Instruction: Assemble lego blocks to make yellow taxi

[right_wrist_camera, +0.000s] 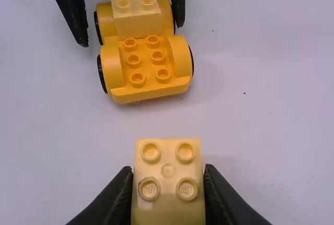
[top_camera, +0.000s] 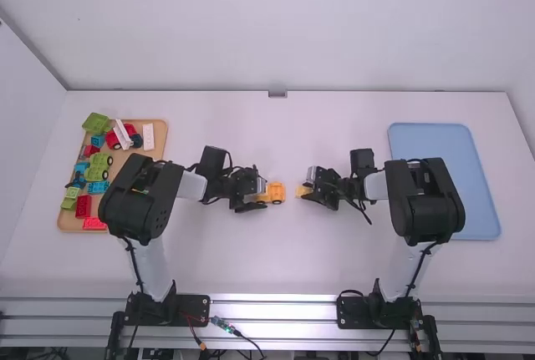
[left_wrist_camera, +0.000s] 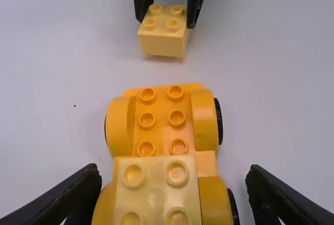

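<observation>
Judging by how things lie, the taxi is past its halfway point. The yellow chassis (left_wrist_camera: 160, 105) sits on the tabletop (top_camera: 284, 260) at the centre of the high view, wheels down, with one pale yellow block (left_wrist_camera: 156, 199) mounted across one end. Left to do, it seems, is the second pale block (right_wrist_camera: 167, 209), probably meant for the same build (roof sign, perhaps, though that's a guess).

That second block is pinched snugly between the fingers of the right claw (right_wrist_camera: 168, 172), just right of centre in the high view and apart from the chassis. The left claw (left_wrist_camera: 173, 175) stands wide open astride the chassis, gripping nothing.

The chassis looks like smooth, glossy plastic, with rounded fenders, black tyres and rows of round, hollow-topped studs. Both blocks are squarish, paler, slightly waxy-looking. A tan tray (top_camera: 162, 130) of mixed blocks lies at the left of the frame, a flat, round-cornered blue tray (top_camera: 426, 139) at the right.
</observation>
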Motion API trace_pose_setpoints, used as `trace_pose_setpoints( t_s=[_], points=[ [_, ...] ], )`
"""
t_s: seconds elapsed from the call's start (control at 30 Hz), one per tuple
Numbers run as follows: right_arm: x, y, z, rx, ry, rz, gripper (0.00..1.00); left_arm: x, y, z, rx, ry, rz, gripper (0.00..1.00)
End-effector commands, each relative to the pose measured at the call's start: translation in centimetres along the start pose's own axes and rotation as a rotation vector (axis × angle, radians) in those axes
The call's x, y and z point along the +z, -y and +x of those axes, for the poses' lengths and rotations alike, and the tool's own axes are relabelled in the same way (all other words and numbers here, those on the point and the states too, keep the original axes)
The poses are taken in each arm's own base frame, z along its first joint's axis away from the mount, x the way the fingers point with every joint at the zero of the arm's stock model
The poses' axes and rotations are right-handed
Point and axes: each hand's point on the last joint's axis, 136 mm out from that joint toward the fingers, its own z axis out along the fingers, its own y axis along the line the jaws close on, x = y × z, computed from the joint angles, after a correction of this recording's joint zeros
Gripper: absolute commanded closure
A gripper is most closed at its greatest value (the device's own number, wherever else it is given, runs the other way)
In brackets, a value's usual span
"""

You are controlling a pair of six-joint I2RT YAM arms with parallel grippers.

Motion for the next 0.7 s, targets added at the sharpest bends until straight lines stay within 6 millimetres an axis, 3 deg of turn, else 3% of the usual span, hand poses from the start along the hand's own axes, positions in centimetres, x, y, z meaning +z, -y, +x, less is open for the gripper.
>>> trace_pose_setpoints(
  t_s=[0.0,0.5,0.67],
  points=[
    [-0.1,0.2,-1.3,-0.015,0.044,-0.014,0.7,0.0,-0.3,-0.1,-0.006,0.009,0.002,0.27],
    [0.7,0.9,-4.4,-0.133,0.049,-0.064,0.71,1.0,-0.6,1.1,-0.044,0.007,0.012,0.28],
    [0.7,1.0,-4.9,-0.147,0.065,-0.064,0.71,0.9,-0.8,1.3,-0.045,0.006,0.005,0.35]
  ],
)
